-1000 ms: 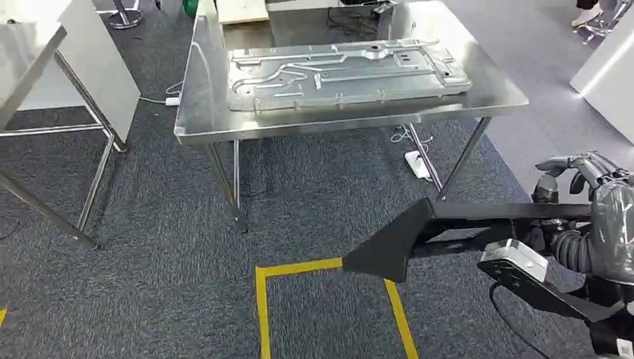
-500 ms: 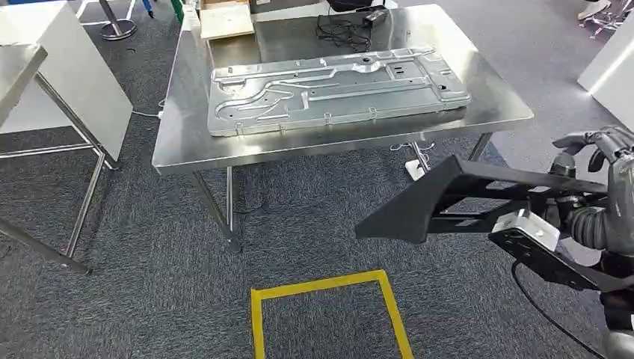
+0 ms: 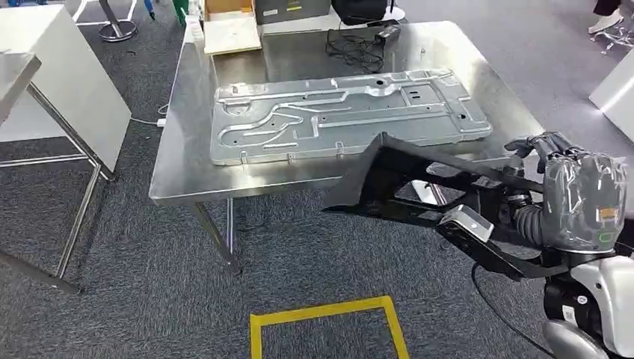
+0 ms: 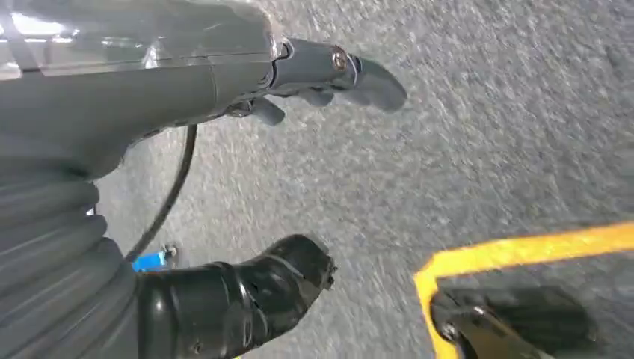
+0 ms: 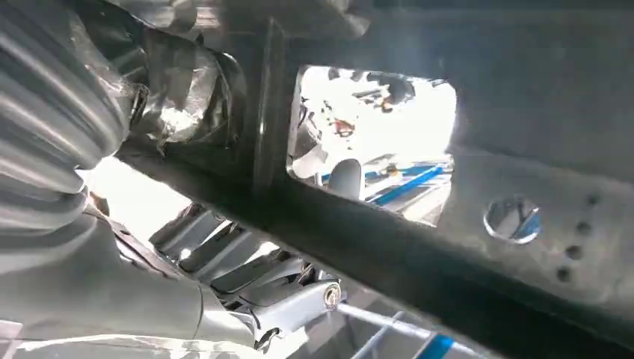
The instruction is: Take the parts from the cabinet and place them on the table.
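Black part (image 3: pixel 419 191): long stiff bracket, awkward leverage | held at its rear end by right robot hand (image 3: pixel 549 149), nose over desk (image 3: pixel 179 172) edge | left robot hand (image 4: pixel 299 82): empty, fingers apart above carpet | grip near middle steadier.

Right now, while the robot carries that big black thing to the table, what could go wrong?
1. The black part sticks out far from the right robot hand, so it might tip or slip.
2. Its pointed end already overlaps the table edge in the head view and could bump it.
3. The silver panel covers much of the table, so the part may land on it or knock it.
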Controlling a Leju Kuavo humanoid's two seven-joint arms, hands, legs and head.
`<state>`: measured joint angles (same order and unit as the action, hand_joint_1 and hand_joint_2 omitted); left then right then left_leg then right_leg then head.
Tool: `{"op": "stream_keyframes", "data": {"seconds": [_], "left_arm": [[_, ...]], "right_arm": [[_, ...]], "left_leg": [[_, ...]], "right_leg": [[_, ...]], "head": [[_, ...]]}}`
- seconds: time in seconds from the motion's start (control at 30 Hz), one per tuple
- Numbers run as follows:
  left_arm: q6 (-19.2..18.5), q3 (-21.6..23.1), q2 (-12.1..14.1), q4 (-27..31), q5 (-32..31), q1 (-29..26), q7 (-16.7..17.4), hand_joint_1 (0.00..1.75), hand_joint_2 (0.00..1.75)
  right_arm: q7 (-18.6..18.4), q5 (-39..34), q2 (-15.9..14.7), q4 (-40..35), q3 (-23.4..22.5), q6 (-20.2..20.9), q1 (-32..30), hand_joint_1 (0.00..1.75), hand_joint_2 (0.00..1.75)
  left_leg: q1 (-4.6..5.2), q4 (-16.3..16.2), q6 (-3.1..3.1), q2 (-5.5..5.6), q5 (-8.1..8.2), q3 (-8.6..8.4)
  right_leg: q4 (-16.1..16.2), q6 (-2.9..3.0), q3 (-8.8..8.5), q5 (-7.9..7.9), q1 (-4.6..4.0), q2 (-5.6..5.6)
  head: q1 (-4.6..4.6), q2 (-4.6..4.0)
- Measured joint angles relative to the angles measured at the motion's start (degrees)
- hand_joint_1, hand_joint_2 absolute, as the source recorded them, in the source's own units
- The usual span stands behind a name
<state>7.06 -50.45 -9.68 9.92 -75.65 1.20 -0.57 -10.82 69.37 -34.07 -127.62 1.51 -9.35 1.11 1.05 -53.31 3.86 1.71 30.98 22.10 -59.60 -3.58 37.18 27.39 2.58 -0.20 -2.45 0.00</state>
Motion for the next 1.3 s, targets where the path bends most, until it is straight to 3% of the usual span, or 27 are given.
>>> {"op": "stream_keyframes", "data": {"seconds": [0.03, 0.07, 0.13, 0.17, 0.23, 0.27, 0.33, 0.4, 0.43, 0.47, 0.53, 0.57, 0.6, 0.63, 0.67, 0.73, 0.77, 0.8, 0.87, 0.9, 0.93, 0.97, 1.03, 1.1, 1.2, 1.23, 1.3], "left_arm": [[0.04, -0.04, 0.13, 0.02, -0.07, -0.05, 0.02, 0.00, 1.75], [0.24, -0.04, 0.11, 0.02, -0.33, 0.13, 0.24, 0.00, 1.75], [1.52, -0.02, -0.39, 0.02, -1.20, 0.51, 2.76, 0.00, 1.75], [2.19, -0.02, -0.50, 0.02, -1.47, 0.76, 3.78, 0.00, 1.75], [3.00, -0.02, -1.22, 0.02, -1.64, 0.85, 4.48, 0.00, 1.75], [3.10, -0.02, -1.42, 0.00, -1.64, 0.86, 4.52, 0.00, 1.75], [3.15, -0.02, -1.71, 0.00, -1.60, 0.73, 4.50, 0.00, 1.75], [3.13, -0.02, -1.81, 0.00, -1.53, 0.55, 4.28, 0.00, 1.75], [3.13, -0.02, -1.81, 0.00, -1.49, 0.48, 4.11, 0.00, 1.75], [3.13, -0.02, -1.81, 0.00, -1.44, 0.39, 3.96, 0.00, 1.75], [3.10, -0.02, -1.73, 0.00, -1.31, 0.04, 3.87, 0.00, 1.75], [3.10, -0.02, -1.64, 0.00, -1.22, 0.10, 3.87, 0.00, 1.75], [3.06, -0.04, -1.73, 0.00, -1.25, 0.13, 3.85, 0.00, 1.75], [2.67, -0.04, -1.68, 0.00, -1.33, 0.10, 3.09, 0.00, 1.75], [2.01, -0.04, -1.64, 0.00, -1.49, 0.35, 2.23, 0.00, 1.75], [1.16, -0.04, -1.55, 0.00, -1.49, 0.76, 1.20, 0.00, 1.75], [0.96, -0.02, -1.51, 0.00, -1.51, 0.93, 1.05, 0.00, 1.75], [0.94, -0.02, -1.40, 0.00, -1.57, 0.95, 1.01, 0.00, 1.75], [0.94, -0.04, -1.22, 0.00, -1.62, 0.92, 0.98, 0.00, 1.75], [0.94, -0.04, -1.18, 0.00, -1.64, 0.82, 1.01, 0.00, 1.75], [0.96, -0.04, -1.14, 0.00, -1.66, 0.72, 1.01, 0.00, 1.75], [0.94, -0.07, -1.14, 0.00, -1.66, 0.50, 1.03, 0.00, 1.75], [0.90, -0.04, -1.20, -0.07, -1.66, 0.07, 1.01, 0.00, 1.75], [0.87, -0.04, -1.18, -0.07, -1.66, 0.42, 1.05, 0.00, 1.75], [0.96, -0.04, -0.65, 0.02, -1.68, 0.43, 1.03, 0.00, 1.75], [0.98, -0.04, -0.90, 0.00, -1.68, 0.52, 0.98, 0.00, 1.75], [0.96, -0.04, -0.92, 0.00, -1.68, 0.70, 0.98, 0.00, 1.75]], "right_arm": [[-0.13, -0.20, 0.07, 0.37, 0.28, -0.02, -0.03, 1.75, 1.75], [-0.46, -0.99, 0.00, 0.46, 0.55, -0.02, 0.17, 1.75, 1.75], [-1.18, -3.77, -1.18, -0.18, -0.62, -0.35, -1.16, 1.75, 1.75], [-0.85, -5.82, -2.23, -0.42, -2.13, -0.53, -1.92, 1.75, 1.75], [0.79, -9.18, -3.35, -0.98, -5.76, -0.63, -4.17, 1.75, 1.75], [1.40, -9.97, -3.74, -1.20, -7.15, -0.63, -4.90, 1.75, 1.75], [2.54, -11.11, -4.09, -1.53, -9.75, -0.52, -6.17, 1.75, 1.75], [3.21, -11.48, -4.09, -1.75, -12.08, -0.05, -7.25, 1.75, 1.75], [3.34, -11.52, -4.09, -1.75, -12.59, 0.20, -7.47, 1.75, 1.75], [3.47, -11.52, -4.09, -1.75, -13.16, 0.28, -7.71, 1.75, 1.75], [3.65, -11.52, -4.07, -1.73, -13.66, 0.33, -8.18, 1.75, 1.75], [3.72, -11.50, -4.04, -1.73, -13.79, 0.55, -8.40, 1.75, 1.75], [3.74, -11.50, -4.09, -1.79, -13.90, 0.72, -8.49, 1.75, 1.75], [3.74, -11.35, -4.13, -1.99, -14.27, 1.00, -8.67, 1.75, 1.75], [3.80, -11.04, -4.39, -2.19, -14.65, 1.20, -8.29, 1.75, 1.75], [3.76, -10.47, -4.42, -2.21, -14.62, 1.75, -8.07, 1.75, 1.75], [3.70, -10.43, -4.41, -2.19, -14.62, 2.14, -8.06, 1.75, 1.75], [3.63, -10.43, -4.42, -2.16, -14.62, 2.30, -8.07, 1.75, 1.75], [3.54, -10.45, -4.50, -2.08, -14.65, 2.76, -7.97, 1.75, 1.75], [3.43, -10.67, -4.78, -1.97, -14.67, 3.35, -7.78, 1.75, 1.75], [3.34, -10.86, -5.09, -1.79, -14.73, 3.67, -7.61, 1.75, 1.75], [3.32, -10.88, -5.40, -1.66, -14.84, 3.80, -7.43, 1.75, 1.75], [3.30, -10.93, -5.64, -1.40, -14.99, 4.07, -7.29, 1.75, 1.75], [3.32, -10.99, -5.95, -1.20, -14.99, 4.24, -6.82, 1.75, 1.75], [3.26, -10.97, -6.34, -1.16, -15.24, 4.20, -6.34, 1.75, 1.75], [3.26, -10.97, -6.45, -1.16, -15.26, 4.20, -6.30, 1.75, 1.75], [3.26, -10.97, -6.54, -1.16, -15.37, 4.24, -6.17, 1.75, 1.75]], "left_leg": [[0.09, -1.32, -0.45, 0.01, 1.52, -1.17], [0.21, -1.01, -1.00, 0.29, 2.03, -0.51], [0.15, -1.73, -1.42, 0.00, 2.25, -0.97], [0.17, -4.59, -1.54, -0.04, 0.85, 0.55], [-0.08, -14.59, -2.45, -1.10, -2.62, 6.89], [-0.38, -18.17, -2.81, -1.21, -1.99, 10.01], [-0.85, -21.14, -3.28, -1.31, 3.49, 14.49], [-1.11, -19.50, -3.25, -1.36, 8.46, 17.16], [-1.12, -17.10, -3.07, -1.36, 8.10, 17.62], [-1.06, -13.54, -2.64, -1.36, 4.98, 17.70], [-0.52, -5.90, -1.25, -1.32, -8.78, 17.88], [0.06, -5.60, -0.79, -0.97, -9.46, 17.95], [0.16, -5.63, -0.68, -0.71, -9.21, 17.07], [0.10, -5.04, -0.67, -0.55, -9.21, 16.40], [0.11, -4.98, -0.51, -0.52, -8.76, 15.38], [-0.01, -4.39, 0.32, -0.70, -8.43, 13.23], [0.03, -4.38, 0.62, -0.72, -7.94, 12.80], [0.09, -4.41, 0.66, -0.69, -7.37, 12.40], [0.36, -4.46, 0.87, -0.54, -6.13, 11.32], [0.48, -4.52, 0.85, -0.39, -5.37, 10.42], [0.59, -4.60, 0.79, -0.29, -4.58, 9.49], [0.66, -4.70, 0.75, -0.25, -3.77, 8.48], [0.94, -5.40, 0.61, -0.05, -2.22, 6.85], [1.05, -5.17, -0.16, 0.33, -1.04, 6.84], [1.14, -7.41, -0.97, 0.07, -1.23, 6.97], [1.09, -10.13, -1.60, -0.47, -0.80, 8.40], [0.09, -17.47, -2.72, -0.91, 2.30, 13.40]], "right_leg": [[0.35, 0.49, 0.26, -5.42, -0.33, -0.53], [-0.36, 1.88, -0.24, -3.65, -0.94, -0.33], [-0.33, 2.83, -0.25, -2.97, -0.88, -0.16], [-0.22, 3.32, -0.98, -2.61, -0.52, 0.08], [0.94, 3.85, -3.13, -1.38, -0.46, -0.29], [1.41, 3.88, -4.22, -0.80, -0.46, -0.30], [2.43, 3.82, -6.81, 0.51, -0.46, -0.22], [3.38, 3.65, -10.16, 2.24, -0.42, -0.08], [3.71, 3.55, -11.73, 3.12, -0.43, -0.06], [3.95, 3.41, -13.25, 4.14, -0.49, -0.04], [4.06, 3.12, -15.30, 5.92, -0.48, 0.16], [4.29, 2.30, -16.09, 7.15, -0.65, 0.80], [4.94, 2.04, -17.22, 8.09, -0.62, 0.65], [3.16, 1.70, -18.24, 7.14, -0.85, 0.71], [1.29, 1.30, -17.99, 5.85, -0.76, 0.90], [-5.97, 1.17, -14.18, 4.79, -0.54, 0.59], [-9.67, 1.38, -11.42, 6.10, -0.69, 0.52], [-12.40, 1.49, -8.57, 9.03, -0.87, 0.52], [-13.86, 1.24, -4.70, 14.78, -1.10, 0.52], [-12.76, 1.26, -3.59, 15.51, -1.17, 0.51], [-10.43, 1.48, -3.12, 14.26, -1.27, 0.51], [-6.99, 1.75, -3.04, 10.84, -1.39, 0.52], [-1.35, 2.79, -2.13, -1.05, -1.92, 0.66], [-1.02, 3.14, -2.88, -0.21, -2.24, 0.64], [0.35, 4.19, -4.97, 0.53, -1.50, 0.49], [0.74, 4.50, -5.81, 0.80, -1.30, 0.30], [1.13, 4.56, -6.81, 1.34, -1.13, 0.24]], "head": [[-0.09, 0.00], [0.07, 0.00], [0.00, 0.00], [0.02, 0.00], [0.11, 0.00], [0.13, 0.00], [0.11, 0.00], [0.11, 0.00], [0.11, 0.00], [0.11, 0.00], [0.00, 0.00], [0.09, 0.00], [0.00, 0.00], [0.02, 0.00], [0.00, 0.00], [0.09, -0.02], [0.09, 0.02], [-0.02, 0.00], [0.00, 0.00], [0.09, 0.00], [0.02, 0.00], [0.07, 0.00], [0.04, 0.00], [0.11, 0.00], [0.07, 0.00], [0.15, 0.00], [0.09, 0.00]]}}
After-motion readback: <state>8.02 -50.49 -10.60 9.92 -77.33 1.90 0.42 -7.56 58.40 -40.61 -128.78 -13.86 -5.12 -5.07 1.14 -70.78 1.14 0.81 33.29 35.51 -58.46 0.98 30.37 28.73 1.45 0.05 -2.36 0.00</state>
